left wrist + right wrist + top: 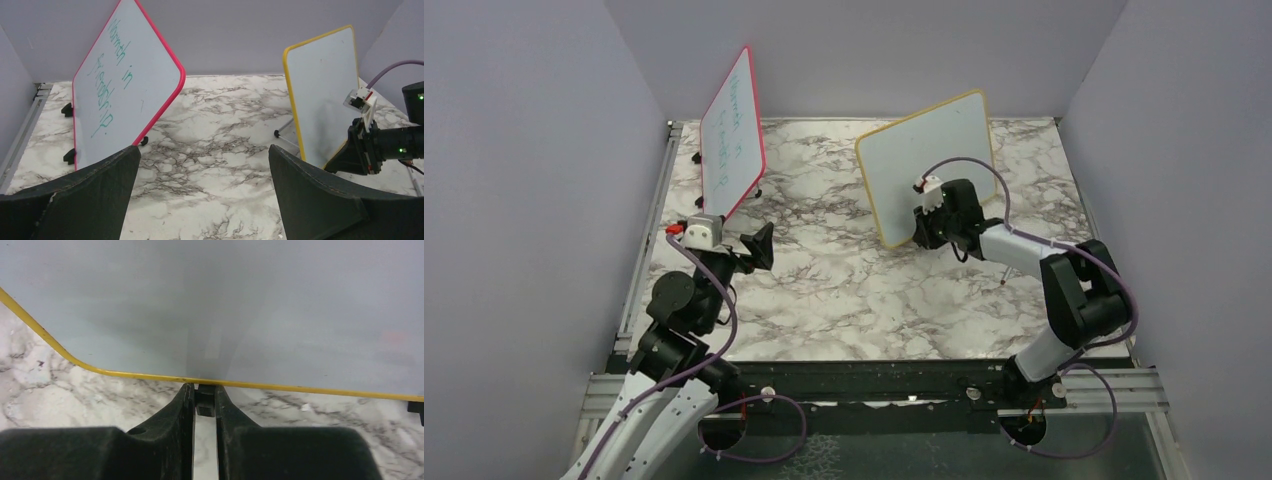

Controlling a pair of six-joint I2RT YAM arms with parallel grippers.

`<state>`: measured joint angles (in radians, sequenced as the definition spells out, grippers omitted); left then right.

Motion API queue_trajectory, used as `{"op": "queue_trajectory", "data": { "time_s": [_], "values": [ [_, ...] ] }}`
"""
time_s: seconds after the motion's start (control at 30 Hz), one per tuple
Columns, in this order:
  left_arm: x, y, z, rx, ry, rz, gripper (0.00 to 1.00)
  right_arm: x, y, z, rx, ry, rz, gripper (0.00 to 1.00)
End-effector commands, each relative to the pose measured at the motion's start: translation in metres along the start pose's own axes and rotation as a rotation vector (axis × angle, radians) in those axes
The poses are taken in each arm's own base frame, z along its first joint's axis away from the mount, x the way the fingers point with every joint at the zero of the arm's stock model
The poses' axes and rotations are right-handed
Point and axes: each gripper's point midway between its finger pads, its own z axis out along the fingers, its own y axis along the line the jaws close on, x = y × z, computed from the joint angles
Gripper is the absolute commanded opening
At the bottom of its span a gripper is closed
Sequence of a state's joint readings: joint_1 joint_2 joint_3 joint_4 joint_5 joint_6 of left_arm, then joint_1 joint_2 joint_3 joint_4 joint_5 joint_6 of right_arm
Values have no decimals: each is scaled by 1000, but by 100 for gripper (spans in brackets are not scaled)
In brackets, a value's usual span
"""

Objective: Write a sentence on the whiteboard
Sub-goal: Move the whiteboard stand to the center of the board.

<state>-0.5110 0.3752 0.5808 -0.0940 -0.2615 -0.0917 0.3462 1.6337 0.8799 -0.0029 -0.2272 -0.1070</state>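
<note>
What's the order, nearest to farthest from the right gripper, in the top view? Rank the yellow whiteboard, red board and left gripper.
1. Yellow whiteboard, back right; the right gripper is at its lower edge.
2. Left gripper, left of centre.
3. Red board, back left, just beyond the left gripper.

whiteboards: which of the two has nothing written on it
The yellow-framed whiteboard, standing on the right. Its face is bare, while the pink-framed whiteboard on the left carries green handwriting.
</note>
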Motion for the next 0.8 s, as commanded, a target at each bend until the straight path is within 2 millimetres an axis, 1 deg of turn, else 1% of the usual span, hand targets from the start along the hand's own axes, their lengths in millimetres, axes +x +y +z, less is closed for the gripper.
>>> {"op": "queue_trajectory", "data": {
  "time_s": [0.0, 0.1, 0.23, 0.4, 0.57, 0.67, 0.77],
  "values": [
    [-5, 0, -3, 4, -26, 0, 99, -6, 47, -3, -41, -57, 24, 5],
    [-6, 2, -5, -3, -30, -4, 99, 1, 73, -4, -51, -56, 26, 5],
    [-9, 3, -7, -8, -37, -8, 99, 6, 108, -8, -73, -78, 20, 5],
    [-10, 5, -10, -16, -44, -11, 99, 8, 139, -9, -79, -94, -1, 5],
    [-13, 11, -13, -45, -54, -16, 99, 11, 175, -2, -110, -80, -52, 4],
    [-14, 14, -15, -60, -62, -21, 99, 13, 190, 0, -105, -67, -88, 4],
    [-14, 14, -15, -61, -61, -23, 99, 19, 196, -1, -112, -56, -99, 4]
  ]
}}
